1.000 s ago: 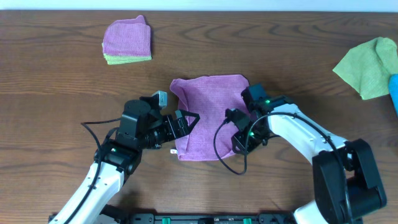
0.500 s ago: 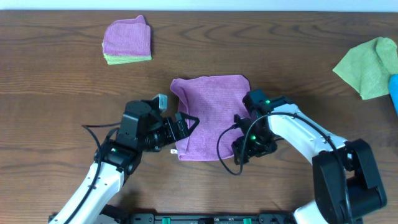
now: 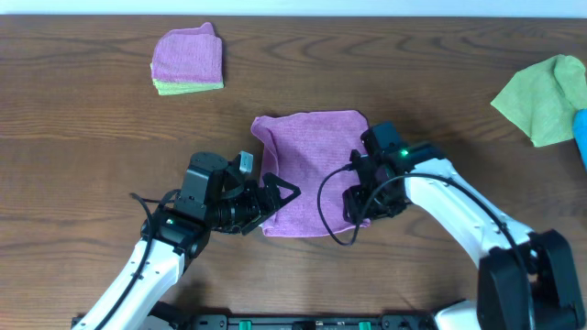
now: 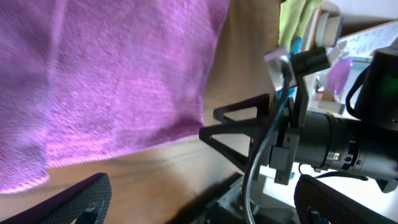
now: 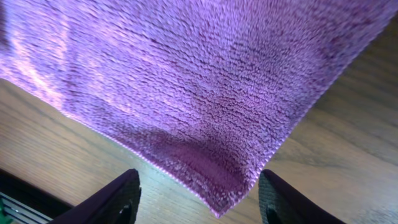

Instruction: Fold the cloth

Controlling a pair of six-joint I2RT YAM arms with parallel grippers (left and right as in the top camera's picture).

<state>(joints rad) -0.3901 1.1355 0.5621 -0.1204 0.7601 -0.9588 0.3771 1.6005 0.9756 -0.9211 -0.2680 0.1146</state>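
From above, the thin lilac-purple ribbed microfibre cloth (image 3: 307,165) is lying flat in the middle of the brown wooden desk (image 3: 92,137), with its near edge between the two arms. The left hand (image 3: 281,194) is hovering at the near left corner and the right hand (image 3: 359,203) at the near right one. A small folded stack of purple and green cloths (image 3: 187,61) is sitting far left, well apart.

Through the left wrist camera, the left hand (image 4: 208,202) is standing wide open and gripping nothing. The cloth (image 4: 112,74) is lying just ahead of its fingers (image 4: 81,198), and the right hand (image 4: 230,127) is facing it from across the hem.

Through the right wrist camera, the right hand (image 5: 202,198) is open and empty too. The corner of the cloth (image 5: 186,81) is pointing into the gap and, as far as I can see, touching neither finger.

To my eye they are lining up to pinch both near corners. It would go best with each hand dropping low enough to catch the hem and closing squarely on its corner. Both should then be lifting together and carrying the edge evenly to the far side, so nothing is bunching.
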